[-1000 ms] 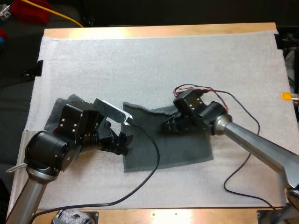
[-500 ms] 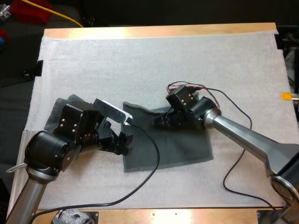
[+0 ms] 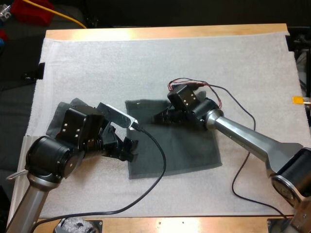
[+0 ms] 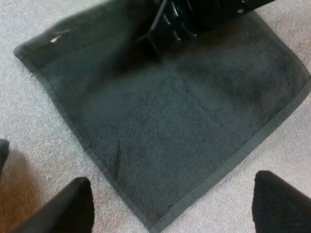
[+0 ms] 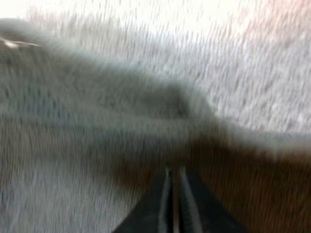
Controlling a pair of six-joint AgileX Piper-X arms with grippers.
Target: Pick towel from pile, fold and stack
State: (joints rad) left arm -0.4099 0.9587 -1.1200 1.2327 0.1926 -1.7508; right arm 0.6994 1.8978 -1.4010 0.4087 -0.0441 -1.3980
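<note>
A dark grey-green towel (image 3: 180, 145) lies spread flat on the white mat (image 3: 146, 63). My right gripper (image 3: 160, 118) is low over the towel's far edge, near its far left corner. In the right wrist view its fingers (image 5: 173, 194) touch each other above the blurred towel (image 5: 87, 145). My left gripper (image 3: 128, 148) stands open at the towel's left edge. Its two fingertips (image 4: 73, 204) straddle the near corner of the towel (image 4: 170, 121) without touching it, and the right gripper (image 4: 170, 24) sits at the far side. A crumpled towel (image 3: 62, 110) lies partly under my left arm.
The mat covers nearly the whole wooden table (image 3: 165, 32). A black cable (image 3: 160, 170) from my left arm runs over the towel's left part. Bare mat lies beyond the towel and to its right.
My right gripper has moved towards the towel's far edge and a little left. The raised fold there has flattened and the far left corner has shifted outward. The left arm has not moved.
</note>
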